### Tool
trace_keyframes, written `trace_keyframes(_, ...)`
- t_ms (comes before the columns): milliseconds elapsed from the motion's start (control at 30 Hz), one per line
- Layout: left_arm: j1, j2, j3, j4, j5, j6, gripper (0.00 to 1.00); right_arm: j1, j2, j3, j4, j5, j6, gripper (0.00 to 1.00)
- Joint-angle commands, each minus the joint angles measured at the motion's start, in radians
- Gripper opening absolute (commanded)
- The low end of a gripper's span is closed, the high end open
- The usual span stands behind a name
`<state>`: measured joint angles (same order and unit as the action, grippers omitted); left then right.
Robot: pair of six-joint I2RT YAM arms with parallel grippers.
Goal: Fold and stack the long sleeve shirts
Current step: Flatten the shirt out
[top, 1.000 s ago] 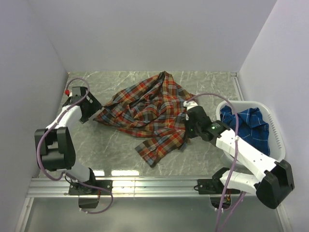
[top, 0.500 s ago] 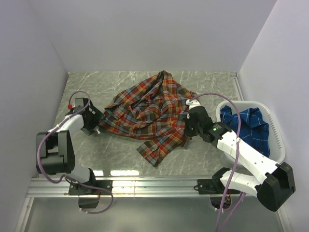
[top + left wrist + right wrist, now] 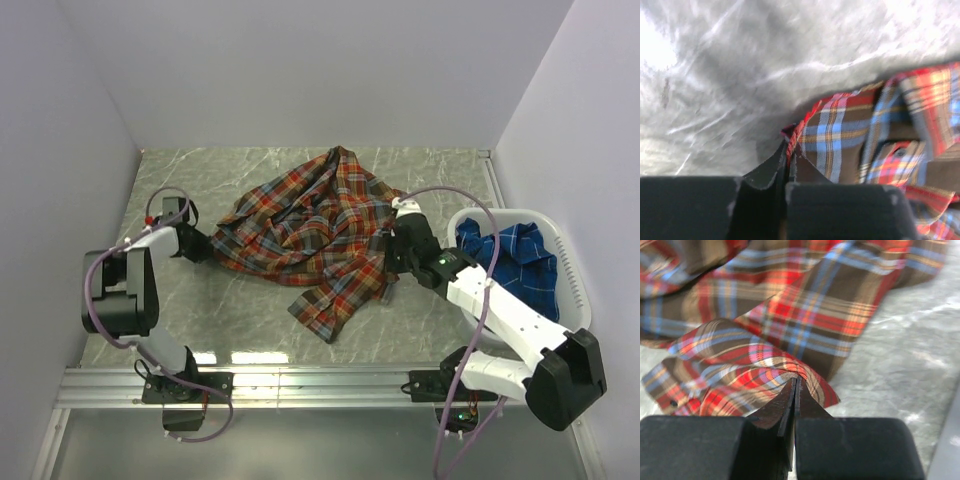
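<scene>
A red-orange plaid long sleeve shirt (image 3: pixel 310 225) lies crumpled across the middle of the grey marble table (image 3: pixel 240 310). My left gripper (image 3: pixel 205 243) is at its left edge, shut on the hem; in the left wrist view the fingers (image 3: pixel 771 165) pinch the red edge of the plaid cloth (image 3: pixel 850 135). My right gripper (image 3: pixel 392 262) is at the shirt's right side, shut on a fold of the cloth (image 3: pixel 740 365), fingertips (image 3: pixel 812 407) pressed together. A blue plaid shirt (image 3: pixel 510 260) lies bunched in the white basket (image 3: pixel 572 270) at the right.
White walls close the table in on the left, back and right. A metal rail (image 3: pixel 320 385) runs along the near edge by the arm bases. The basket stands against the right wall.
My left gripper came down and slightly to the right onto the shirt's left edge and closed on it. The right gripper shifted slightly, still holding, and the shirt's lower flap moved a little.
</scene>
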<state>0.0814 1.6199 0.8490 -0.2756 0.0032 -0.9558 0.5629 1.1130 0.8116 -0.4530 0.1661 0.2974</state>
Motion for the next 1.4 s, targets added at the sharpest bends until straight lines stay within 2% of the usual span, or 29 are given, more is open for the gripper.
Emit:
trace_keyframes(0, -0.002, 0.020, 0.183, -0.062, -0.066, 0.012, 0.01, -0.052, 0.040, 0.075, 0.057, 0.099, 0.031, 0.00)
trace_keyframes(133, 0.023, -0.079, 0.390, -0.145, -0.178, 0.029, 0.01, -0.093, 0.056, 0.259, 0.042, 0.139, 0.049, 0.00)
trace_keyframes(233, 0.046, -0.223, 0.389, -0.172, -0.261, 0.031, 0.01, -0.100, 0.010, 0.305, 0.071, 0.138, 0.043, 0.00)
trace_keyframes(300, 0.046, -0.316, 0.333, -0.174, -0.305, 0.028, 0.00, -0.100, -0.062, 0.258, 0.115, 0.066, 0.039, 0.00)
trace_keyframes(333, 0.046, -0.413, 0.244, -0.175, -0.312, 0.010, 0.00, -0.098, -0.090, 0.232, 0.128, 0.031, 0.039, 0.00)
trace_keyframes(433, 0.046, -0.579, 0.049, -0.198, -0.319, -0.035, 0.01, -0.098, -0.198, 0.124, 0.126, -0.052, 0.062, 0.00)
trace_keyframes(533, 0.046, -0.679, -0.109, -0.237, -0.310, -0.055, 0.01, -0.098, -0.310, 0.037, 0.071, -0.108, 0.071, 0.00)
trace_keyframes(667, 0.046, -0.742, -0.224, -0.249, -0.315, -0.049, 0.01, -0.097, -0.426, 0.006, -0.044, -0.192, 0.062, 0.01)
trace_keyframes(900, 0.046, -0.779, -0.272, -0.295, -0.290, -0.054, 0.08, -0.100, -0.253, 0.132, -0.268, -0.214, 0.086, 0.01)
trace_keyframes(967, 0.046, -0.808, -0.269, -0.312, -0.308, -0.044, 0.15, -0.098, -0.202, 0.139, -0.283, -0.194, 0.094, 0.01)
trace_keyframes(1033, 0.046, -0.827, -0.245, -0.329, -0.344, -0.026, 0.17, -0.098, -0.167, 0.156, -0.276, -0.172, 0.097, 0.01)
trace_keyframes(1067, 0.046, -0.827, -0.231, -0.333, -0.351, -0.017, 0.20, -0.103, -0.115, 0.170, -0.273, -0.168, 0.097, 0.04)
trace_keyframes(1100, 0.047, -0.822, -0.216, -0.336, -0.358, -0.003, 0.23, -0.106, -0.084, 0.211, -0.273, -0.139, 0.091, 0.11)
trace_keyframes(1133, 0.046, -0.812, -0.181, -0.338, -0.362, 0.023, 0.38, -0.106, -0.049, 0.234, -0.274, -0.125, 0.089, 0.20)
trace_keyframes(1167, 0.046, -0.807, -0.163, -0.338, -0.365, 0.038, 0.45, -0.106, 0.023, 0.262, -0.295, -0.106, 0.091, 0.40)
trace_keyframes(1200, 0.047, -0.801, -0.133, -0.336, -0.367, 0.052, 0.52, -0.104, 0.051, 0.312, -0.305, -0.074, 0.097, 0.45)
trace_keyframes(1233, 0.046, -0.798, -0.117, -0.338, -0.371, 0.086, 0.65, -0.103, 0.068, 0.326, -0.305, -0.079, 0.097, 0.49)
trace_keyframes(1267, 0.046, -0.799, -0.099, -0.341, -0.381, 0.097, 0.73, -0.101, 0.059, 0.327, -0.274, -0.095, 0.092, 0.56)
trace_keyframes(1333, 0.046, -0.798, -0.053, -0.343, -0.394, 0.146, 0.87, -0.097, 0.022, 0.290, -0.225, -0.186, 0.071, 0.62)
trace_keyframes(1367, 0.046, -0.793, -0.039, -0.335, -0.387, 0.170, 0.88, -0.095, -0.017, 0.275, -0.186, -0.207, 0.059, 0.67)
